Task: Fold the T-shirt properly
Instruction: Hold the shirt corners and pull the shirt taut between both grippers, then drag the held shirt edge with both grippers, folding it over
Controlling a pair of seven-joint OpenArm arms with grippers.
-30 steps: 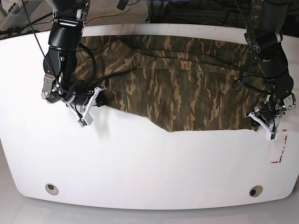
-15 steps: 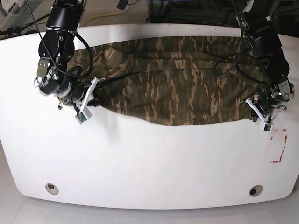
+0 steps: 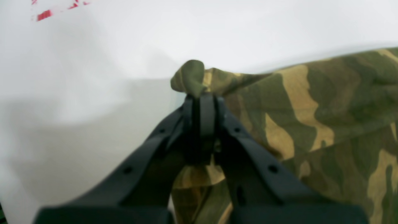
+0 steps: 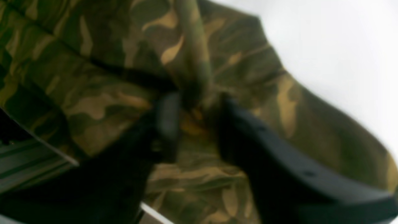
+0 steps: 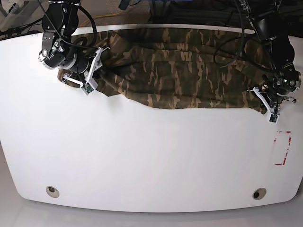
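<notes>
While the T-shirt (image 5: 180, 71) lies bunched at twelve o'clock on the surface (image 5: 151, 161), left jaws pinch its three-o'clock corner; right jaws stand parted over cloth. Judged mid-fold; next, release and smooth.

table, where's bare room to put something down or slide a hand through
The table is bare across its whole near half, from the T-shirt hem to the front edge, between two round holes. Red tape marks edge the right side. The far strip is crowded: cloth, left gripper, right gripper.
</notes>
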